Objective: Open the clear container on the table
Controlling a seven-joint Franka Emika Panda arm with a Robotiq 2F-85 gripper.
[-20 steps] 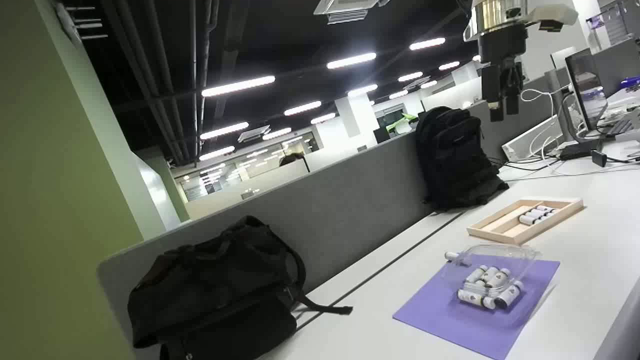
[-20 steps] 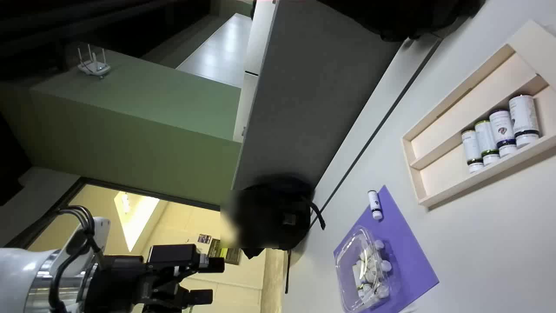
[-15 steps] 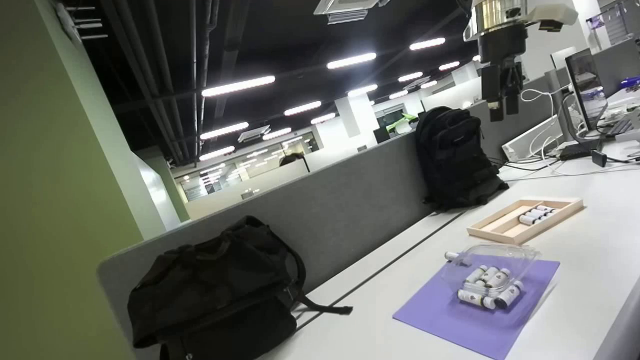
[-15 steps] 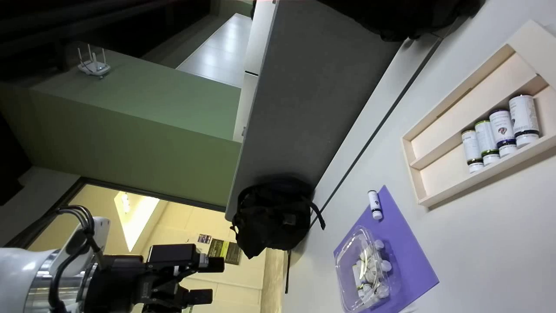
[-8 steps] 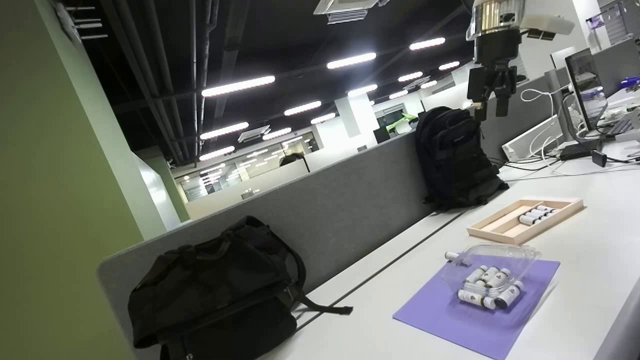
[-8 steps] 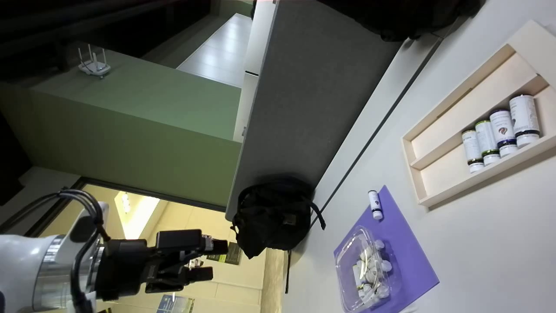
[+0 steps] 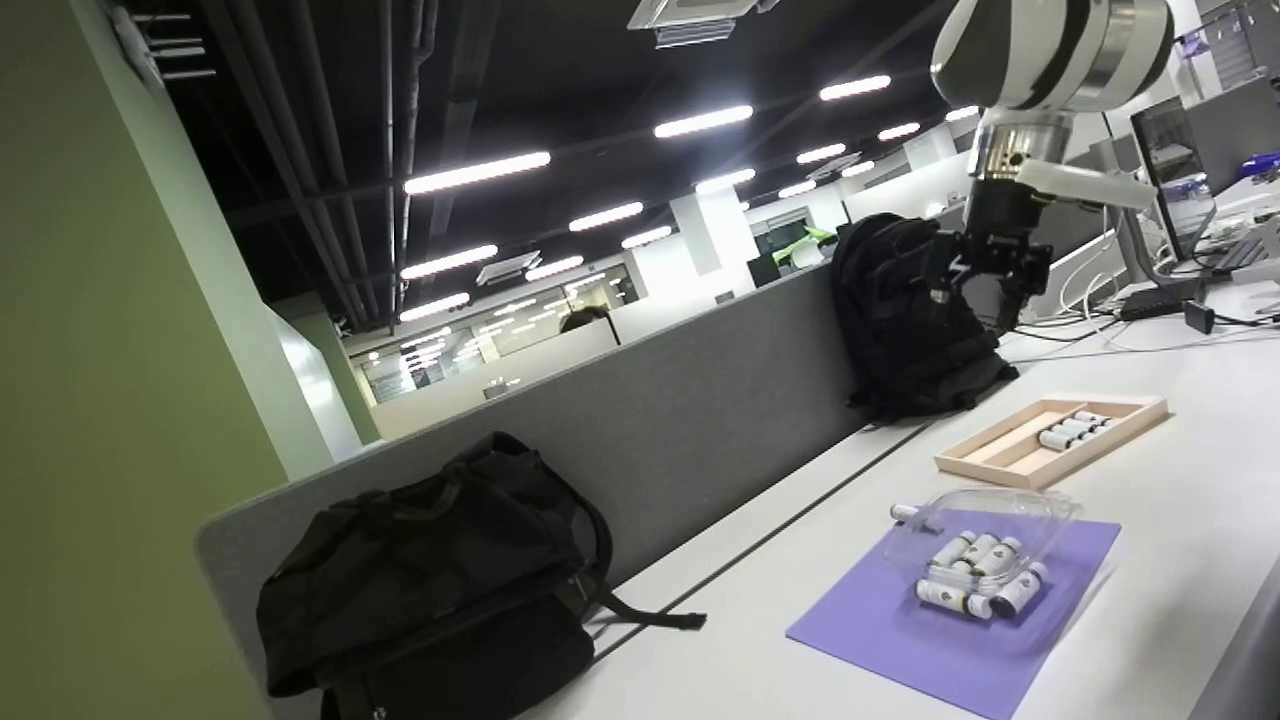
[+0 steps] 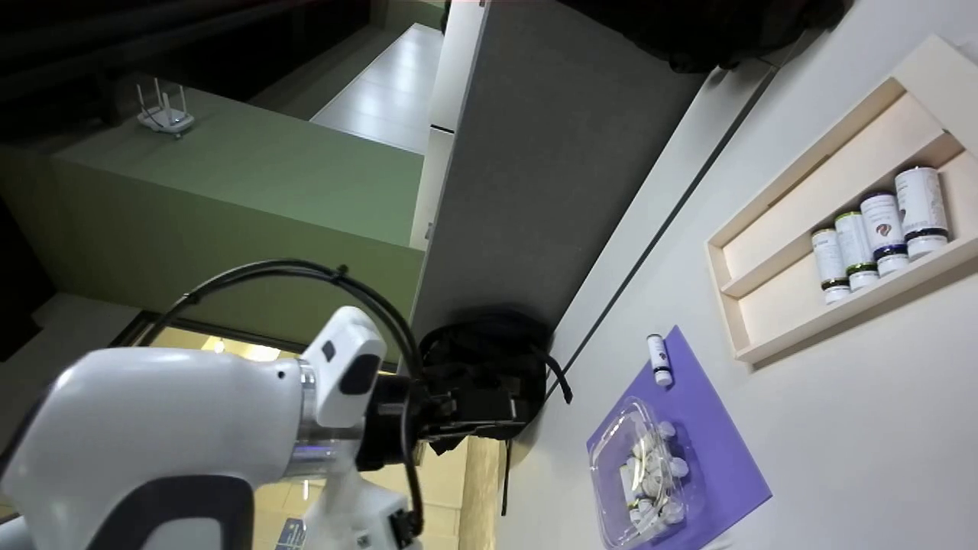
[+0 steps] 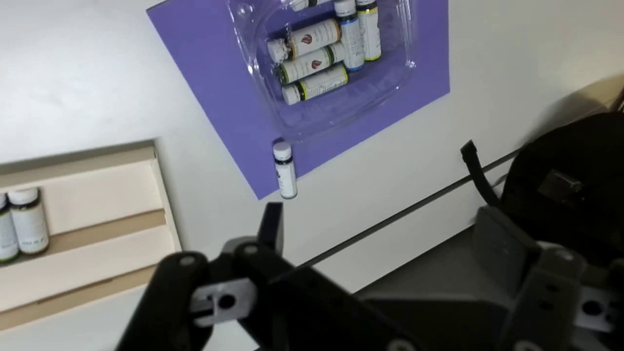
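The clear container [image 7: 1045,515] is a transparent plastic box lying on a purple mat [image 7: 890,630] on the pale table [image 7: 1150,570]. Several small white bottles show through it. It also shows in the other views [image 8: 611,496] [image 9: 336,114]; its top edge is cut off in the wrist view. I cannot tell if its lid is fastened. My gripper [image 7: 970,310] is open and empty, high above the table and apart from the container. In the wrist view its fingers [image 9: 382,219] are spread wide over the table and partition. In an exterior view the gripper [image 8: 512,416] is before a black backpack.
A loose bottle [image 9: 285,173] lies at the mat's corner. A wooden tray [image 7: 985,468] holding several bottles stands beside the mat. Black backpacks [image 7: 430,580] [image 7: 910,310] rest by the grey partition [image 7: 640,420]. A monitor and cables [image 7: 1165,180] are farther along the table.
My arm has come down and forward, closer to the table, and the gripper has turned so its fingers appear farther apart. The container, mat, bottles and tray have not moved.
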